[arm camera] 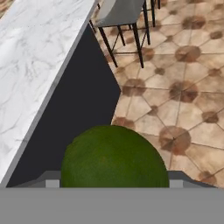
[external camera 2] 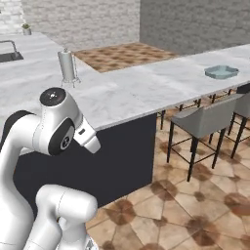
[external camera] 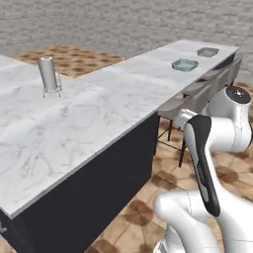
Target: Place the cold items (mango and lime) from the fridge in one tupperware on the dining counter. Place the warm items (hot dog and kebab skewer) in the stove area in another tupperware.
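In the hand view a dark green round lime [arm camera: 114,157] sits between the two finger tips of my gripper [arm camera: 113,184], which is shut on it, above the tiled floor beside the counter's dark side. Two tupperware stand at the far end of the marble dining counter [external camera: 74,123]: a teal one [external camera: 185,64] and a grey one [external camera: 207,52] beyond it. The teal tupperware [external camera 2: 221,72] also appears at the right of the right base view. My arm is folded low in front of the counter's near corner.
A metal cylinder on a wire stand [external camera: 48,74] [external camera 2: 67,66] stands on the counter. Grey stools [external camera 2: 205,119] [external camera: 197,96] line the counter's floor side. A sink [external camera 2: 7,53] lies at the far left. Tiled floor [arm camera: 175,109] is open to the right.
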Controlling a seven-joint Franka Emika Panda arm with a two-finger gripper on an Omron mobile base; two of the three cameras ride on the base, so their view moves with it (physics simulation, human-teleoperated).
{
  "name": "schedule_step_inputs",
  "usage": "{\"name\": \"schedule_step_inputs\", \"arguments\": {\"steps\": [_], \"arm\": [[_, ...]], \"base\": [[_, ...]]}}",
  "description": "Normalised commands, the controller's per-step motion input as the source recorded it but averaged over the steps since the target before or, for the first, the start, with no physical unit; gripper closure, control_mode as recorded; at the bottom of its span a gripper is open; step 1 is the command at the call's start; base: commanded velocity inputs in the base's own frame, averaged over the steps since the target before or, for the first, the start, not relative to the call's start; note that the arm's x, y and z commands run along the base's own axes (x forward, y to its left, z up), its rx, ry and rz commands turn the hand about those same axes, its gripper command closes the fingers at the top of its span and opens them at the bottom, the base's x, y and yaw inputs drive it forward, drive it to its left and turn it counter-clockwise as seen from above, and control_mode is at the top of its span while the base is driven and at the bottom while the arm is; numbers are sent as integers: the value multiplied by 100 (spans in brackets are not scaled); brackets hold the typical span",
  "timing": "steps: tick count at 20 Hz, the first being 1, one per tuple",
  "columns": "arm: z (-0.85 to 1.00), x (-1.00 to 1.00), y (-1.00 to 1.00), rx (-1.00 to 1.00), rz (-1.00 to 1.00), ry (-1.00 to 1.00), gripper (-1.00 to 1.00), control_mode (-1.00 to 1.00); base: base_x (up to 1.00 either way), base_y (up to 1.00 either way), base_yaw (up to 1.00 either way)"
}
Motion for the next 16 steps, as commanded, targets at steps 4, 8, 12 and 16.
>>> {"name": "schedule_step_inputs", "arguments": {"steps": [4, 8, 12, 16], "arm": [[0, 0, 0, 0, 0, 0, 100, 100], [0, 0, 0, 0, 0, 0, 100, 100], [0, 0, 0, 0, 0, 0, 100, 100], [0, 0, 0, 0, 0, 0, 100, 100]], "base": [[57, -100, 28], [54, -100, 29], [49, -100, 27], [43, -100, 27]]}}
